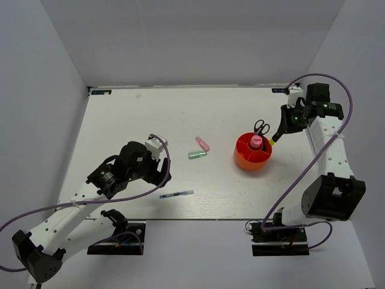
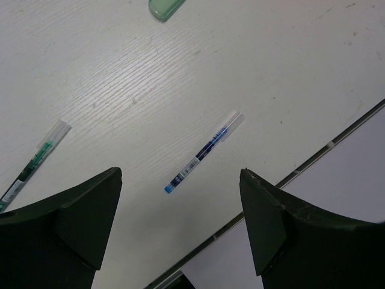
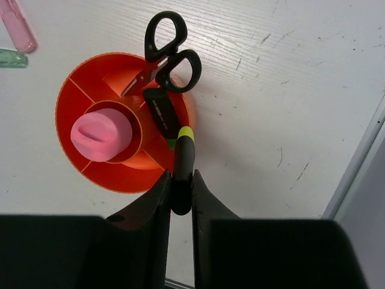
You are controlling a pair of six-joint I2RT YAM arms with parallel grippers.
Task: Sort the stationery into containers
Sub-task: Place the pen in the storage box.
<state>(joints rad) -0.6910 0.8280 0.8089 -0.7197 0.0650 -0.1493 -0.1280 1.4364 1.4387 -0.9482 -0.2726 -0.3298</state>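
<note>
My right gripper [image 3: 180, 176] clamped the green-black marker [image 3: 184, 153] above the orange cup [image 3: 63, 102]; released tilted, it might jam against the scissors [image 3: 171, 54]. Left gripper [image 2: 178, 180] stood apart over the pen [image 2: 204, 153].

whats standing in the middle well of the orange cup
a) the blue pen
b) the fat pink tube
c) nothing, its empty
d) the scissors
b: the fat pink tube stands upright in the round middle well of the orange cup, while the scissors sit in an outer section by the rim.
</note>
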